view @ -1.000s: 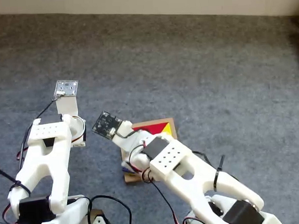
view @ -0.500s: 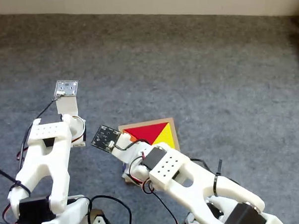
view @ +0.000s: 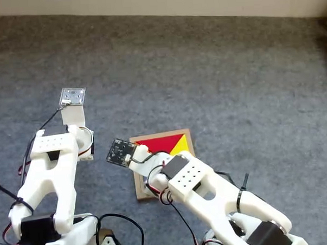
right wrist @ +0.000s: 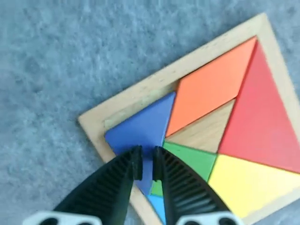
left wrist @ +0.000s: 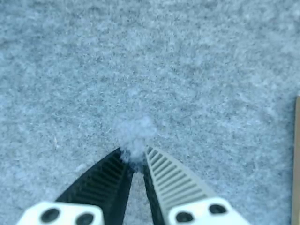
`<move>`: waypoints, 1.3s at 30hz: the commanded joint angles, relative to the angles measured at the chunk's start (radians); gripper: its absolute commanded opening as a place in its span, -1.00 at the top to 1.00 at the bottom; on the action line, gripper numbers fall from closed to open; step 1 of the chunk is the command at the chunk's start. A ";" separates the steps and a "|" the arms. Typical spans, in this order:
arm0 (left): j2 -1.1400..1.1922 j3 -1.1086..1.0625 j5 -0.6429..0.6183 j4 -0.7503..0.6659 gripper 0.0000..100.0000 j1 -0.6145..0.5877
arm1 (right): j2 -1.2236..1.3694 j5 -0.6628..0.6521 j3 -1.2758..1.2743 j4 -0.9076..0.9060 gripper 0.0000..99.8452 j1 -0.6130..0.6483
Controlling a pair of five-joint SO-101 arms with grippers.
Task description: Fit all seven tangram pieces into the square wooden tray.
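The square wooden tray [right wrist: 123, 101] lies on the grey carpet, also seen in the high view [view: 189, 135] partly under the right arm. It holds a red triangle [right wrist: 258, 117], an orange parallelogram [right wrist: 211, 89], a yellow triangle [right wrist: 243, 183], a green piece [right wrist: 193, 159] and a light blue piece [right wrist: 157, 206]. A bare wooden triangle [right wrist: 201, 133] shows in the middle. A dark blue triangle [right wrist: 140, 129] rests at one corner, its tip overlapping the rim. My right gripper [right wrist: 145, 163] is shut with its tips on that blue triangle. My left gripper [left wrist: 133, 160] is shut above bare carpet.
Grey carpet surrounds the tray on all sides. The tray's wooden edge [left wrist: 297, 159] shows at the border of the left wrist view. A pale wall strip [view: 158, 3] runs along the far side.
The right arm drew back toward the near side, uncovering more of the red and yellow triangles, then shifted slightly right. The left arm has not moved.
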State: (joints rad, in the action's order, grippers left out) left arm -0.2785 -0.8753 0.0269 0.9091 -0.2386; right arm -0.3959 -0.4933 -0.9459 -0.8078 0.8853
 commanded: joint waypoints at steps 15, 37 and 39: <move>-0.042 0.002 0.000 -0.005 0.99 -0.010 | -0.013 -0.006 0.004 0.062 0.90 -0.007; -0.533 -0.404 0.000 -0.262 0.99 -0.007 | -0.323 0.123 -0.044 0.047 0.90 -0.251; -0.559 -0.426 0.000 -0.281 0.99 -0.005 | -0.343 0.123 -0.044 0.047 0.90 -0.265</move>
State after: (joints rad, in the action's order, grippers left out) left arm -0.7725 -1.2820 0.0269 0.6759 -0.2386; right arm -0.6874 -0.3798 -1.0073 -0.7603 0.6506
